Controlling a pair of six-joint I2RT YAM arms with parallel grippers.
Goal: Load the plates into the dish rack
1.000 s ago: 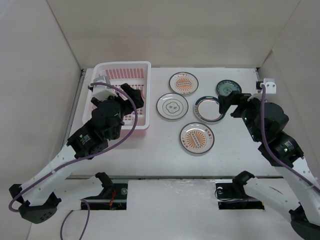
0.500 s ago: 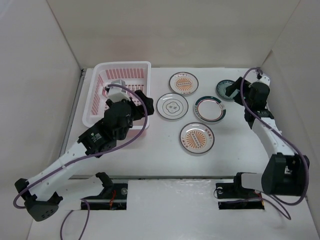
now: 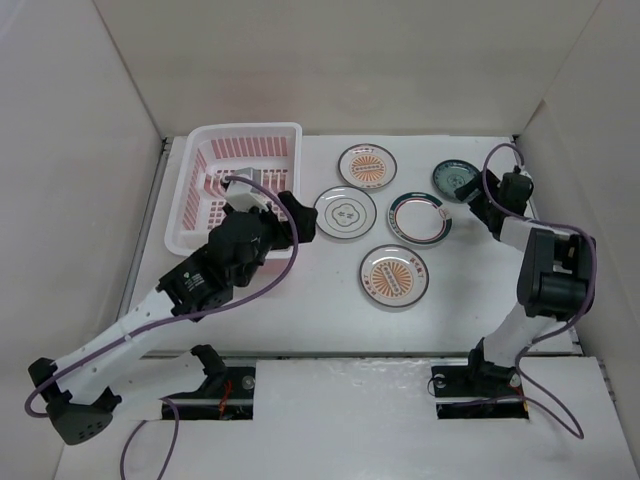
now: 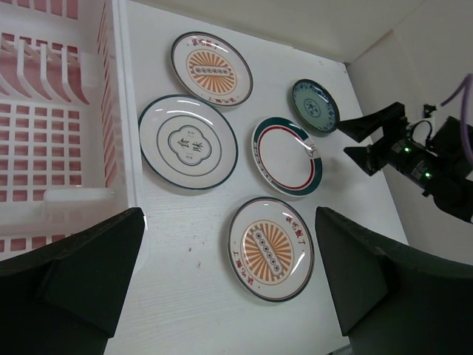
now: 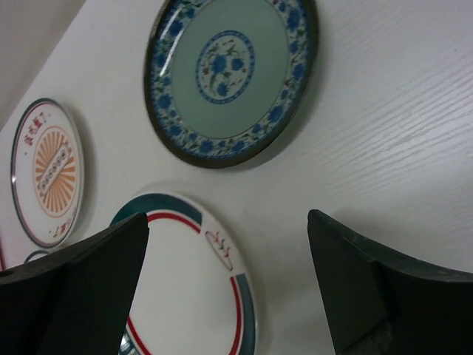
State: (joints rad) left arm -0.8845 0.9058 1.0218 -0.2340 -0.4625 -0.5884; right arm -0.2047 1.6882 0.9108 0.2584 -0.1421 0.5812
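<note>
Five plates lie flat on the white table: a far sunburst plate [image 3: 367,166], a near sunburst plate [image 3: 394,276], a white plate with a dark centre mark [image 3: 345,212], a green-rimmed plate [image 3: 419,218] and a dark green plate [image 3: 458,179]. The pink dish rack [image 3: 245,128] stands at the far left and holds no plates. My left gripper [image 3: 295,218] is open and empty, just right of the rack; its wrist view [image 4: 229,222] looks down on the near sunburst plate [image 4: 270,248]. My right gripper [image 3: 480,203] is open and empty, low at the right edge of the dark green plate [image 5: 229,74].
White walls close in the table at the back, left and right. The rack's right wall [image 4: 122,111] stands right beside the dark-centred plate [image 4: 188,142]. The right arm's forearm folds back along the table's right edge [image 3: 545,270].
My left gripper has moved right, from over the rack to past its right rim. My right arm has swung and folded, and its gripper now sits low by the dark green plate.
</note>
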